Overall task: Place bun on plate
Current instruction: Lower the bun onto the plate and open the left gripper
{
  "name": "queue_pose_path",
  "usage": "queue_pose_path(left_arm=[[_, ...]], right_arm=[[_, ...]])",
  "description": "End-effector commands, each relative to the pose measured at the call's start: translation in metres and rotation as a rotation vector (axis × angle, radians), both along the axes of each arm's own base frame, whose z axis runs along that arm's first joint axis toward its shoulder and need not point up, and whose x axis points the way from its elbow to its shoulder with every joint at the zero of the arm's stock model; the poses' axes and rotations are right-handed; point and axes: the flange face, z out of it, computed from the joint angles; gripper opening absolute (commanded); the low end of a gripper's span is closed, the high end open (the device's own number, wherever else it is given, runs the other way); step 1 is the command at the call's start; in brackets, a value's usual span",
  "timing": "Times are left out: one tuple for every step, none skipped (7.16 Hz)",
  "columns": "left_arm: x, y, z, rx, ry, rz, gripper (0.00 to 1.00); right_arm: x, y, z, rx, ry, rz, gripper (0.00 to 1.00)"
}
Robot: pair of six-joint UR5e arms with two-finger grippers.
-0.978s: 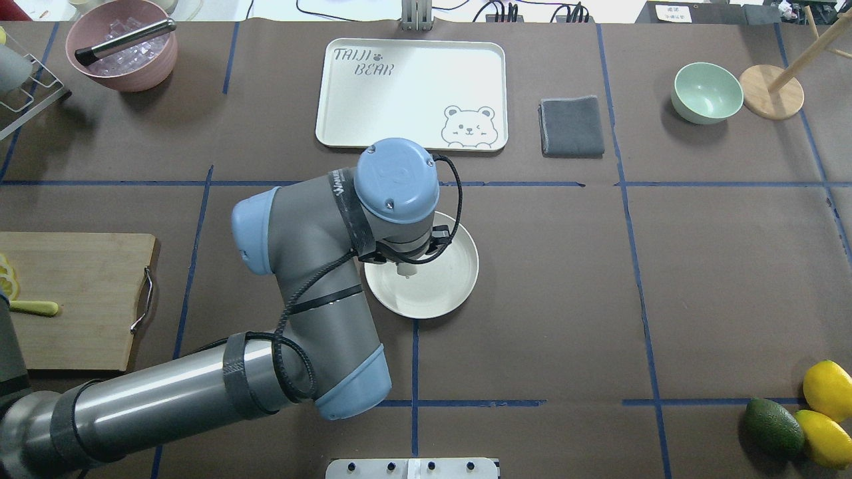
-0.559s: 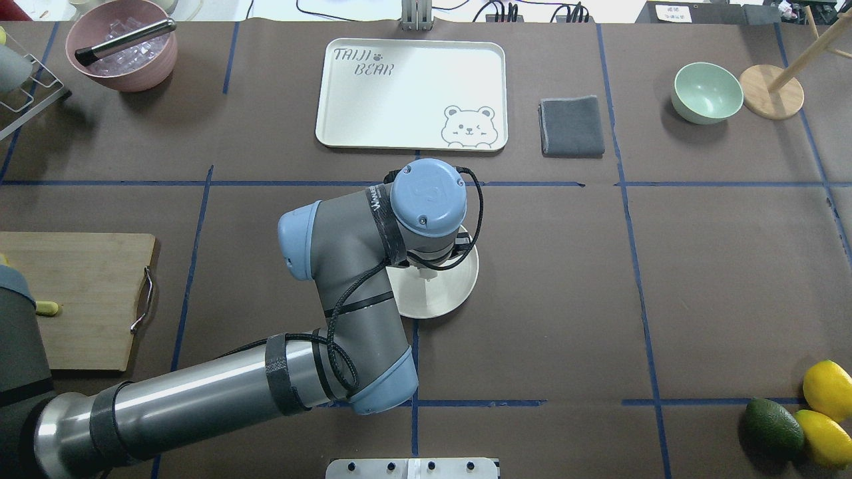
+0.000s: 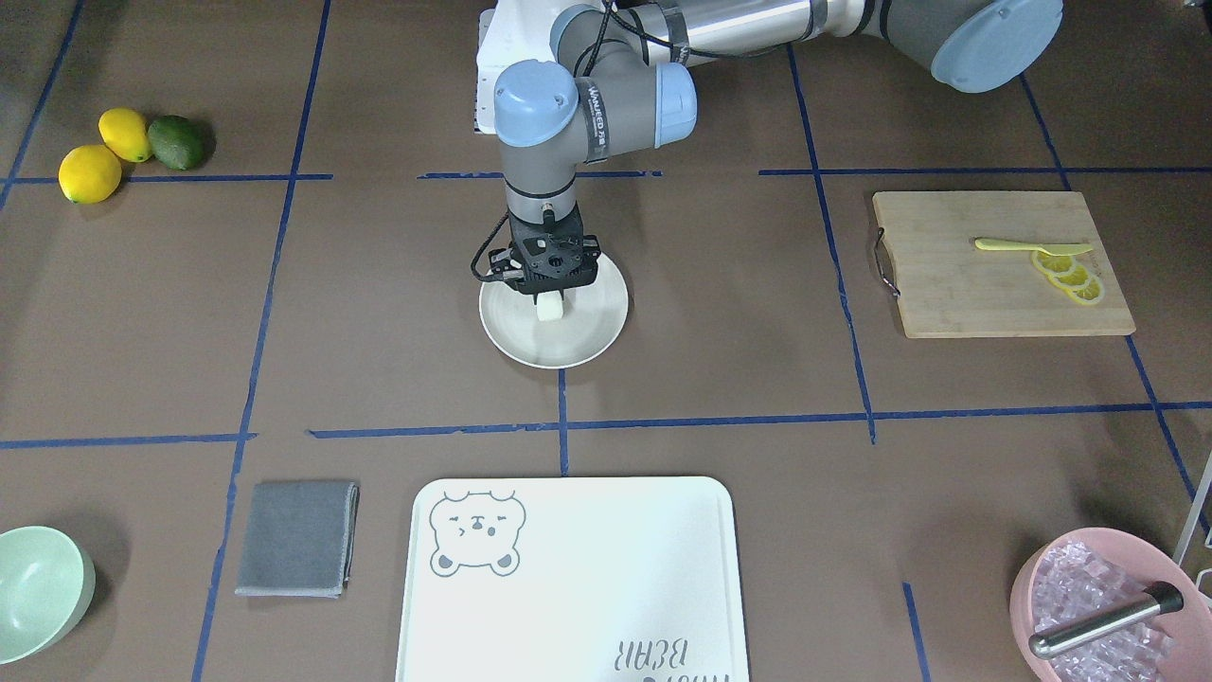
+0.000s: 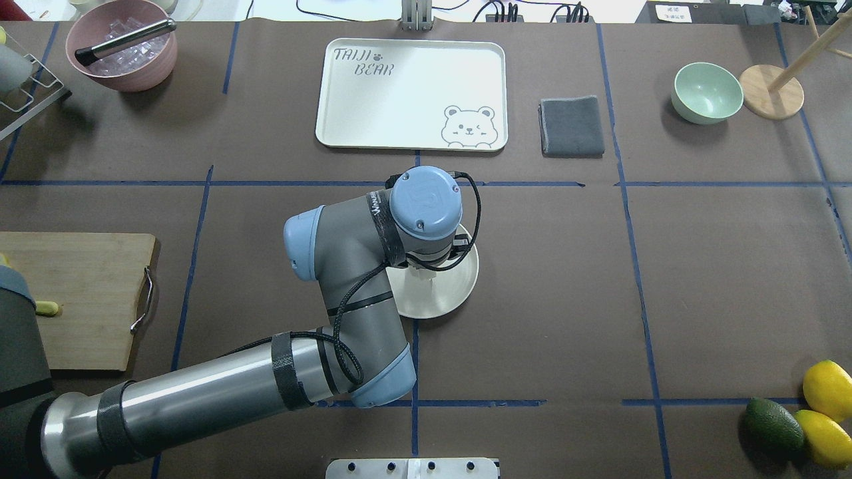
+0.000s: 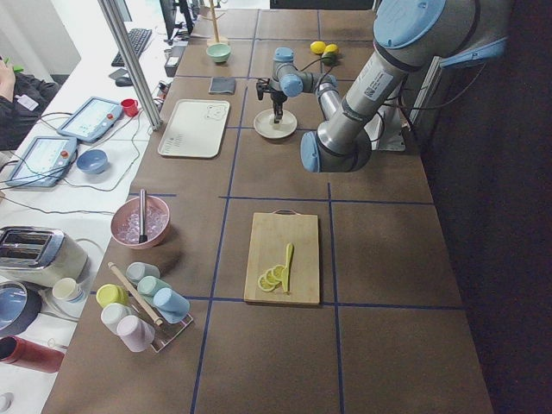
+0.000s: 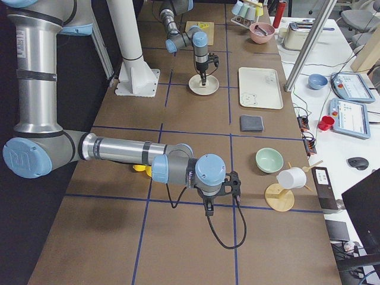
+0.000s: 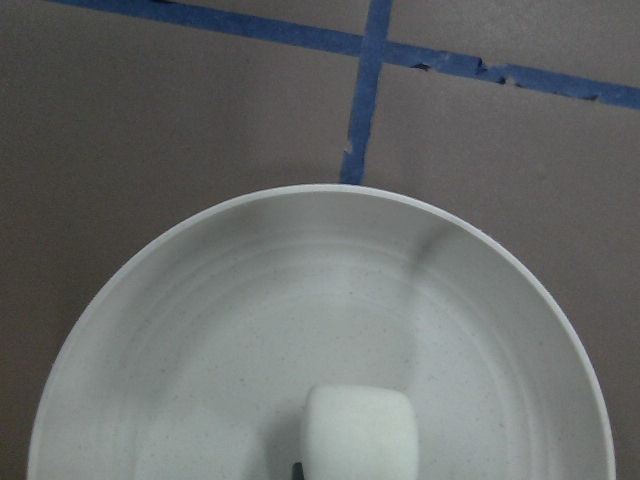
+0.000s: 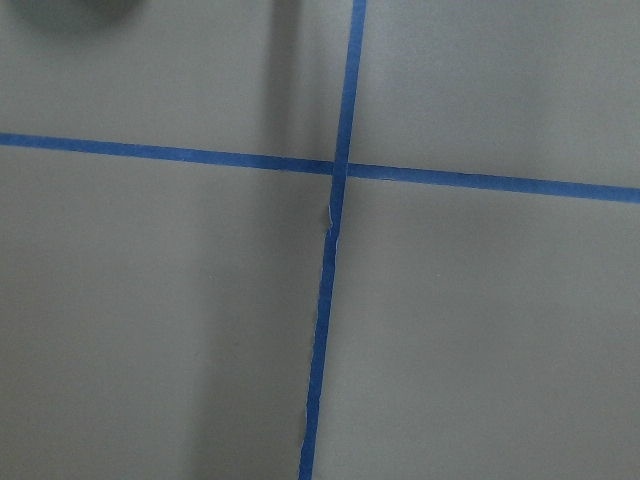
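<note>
Your left end effector (image 3: 548, 297) points straight down over the plate (image 3: 595, 332) and is closed on the bun (image 3: 549, 310), which sits right at its tips. The bun is over the middle of the plate, well inside the rim. From the left wrist view you see the bun (image 7: 360, 433) low in the frame with the plate's (image 7: 300, 290) pale floor spread beyond it and a soft shadow beside it. You cannot tell whether its underside touches the plate. The plate rests on the brown surface (image 3: 739, 313), close to a crossing of blue tape lines. Your right end effector (image 6: 209, 209) hangs over bare surface well apart from the plate, and you cannot tell whether it is open or closed.
</note>
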Motion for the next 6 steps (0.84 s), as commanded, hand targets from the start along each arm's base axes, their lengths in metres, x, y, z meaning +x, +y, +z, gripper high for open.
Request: queue_pose_path(left_arm=[[0.000,0.000,0.006,0.001,-0.008,0.002,0.79],[0.000,-0.002,0.007,0.014,-0.014,-0.010,0.90],[-0.001,-0.001,0.004,0.043,-0.015,0.016,1.00],[-0.010,-0.001,-0.006,0.054,0.002,0.019,1.00],[-0.037,-0.014,-0.019,0.065,0.007,0.001,1.00],[-0.066,-0.019,-0.026,0.094,-0.044,0.061,1.00]], right_arm=[[0.000,-0.001,-0.001,0.001,0.000,0.001,1.00],[0.000,-0.001,-0.001,0.001,0.000,0.001,1.00],[0.000,-0.002,-0.002,0.004,0.000,0.000,1.00],[0.000,-0.002,-0.002,0.007,0.001,0.000,1.00],[0.000,-0.003,-0.004,0.010,0.001,0.000,1.00],[0.001,-0.003,-0.001,0.007,0.019,-0.002,1.00]])
